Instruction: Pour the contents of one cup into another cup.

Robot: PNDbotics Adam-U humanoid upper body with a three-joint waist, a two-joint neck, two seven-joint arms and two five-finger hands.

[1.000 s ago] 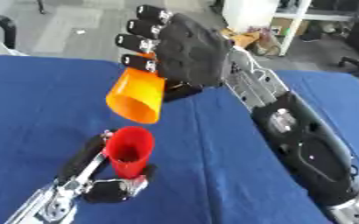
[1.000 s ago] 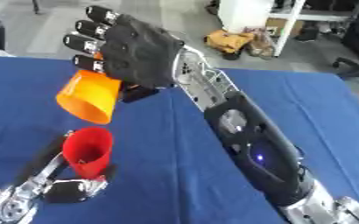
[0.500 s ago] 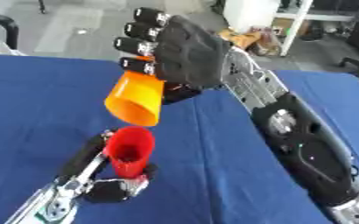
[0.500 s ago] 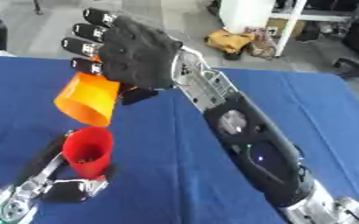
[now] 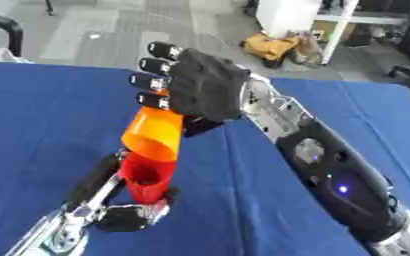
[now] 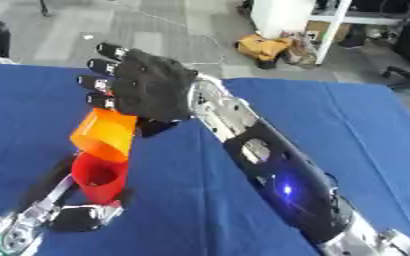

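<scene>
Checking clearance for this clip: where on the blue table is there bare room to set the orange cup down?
Bare blue table lies left of the orange cup, and between the right forearm and the table's right edge. Crowded: red cup, left hand and right hand cluster at centre-left.

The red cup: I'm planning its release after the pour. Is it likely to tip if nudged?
Probably yes. The red cup looks tall, narrow and light, likely plastic. The left hand steadies its base while the right hand tilts the orange cup over it.

a blue cloth-covered table (image 5: 42,110) fills the foreground; behind lie grey floor (image 5: 112,30), a white cabinet (image 6: 283,17) and yellow bag (image 5: 270,46).
</scene>
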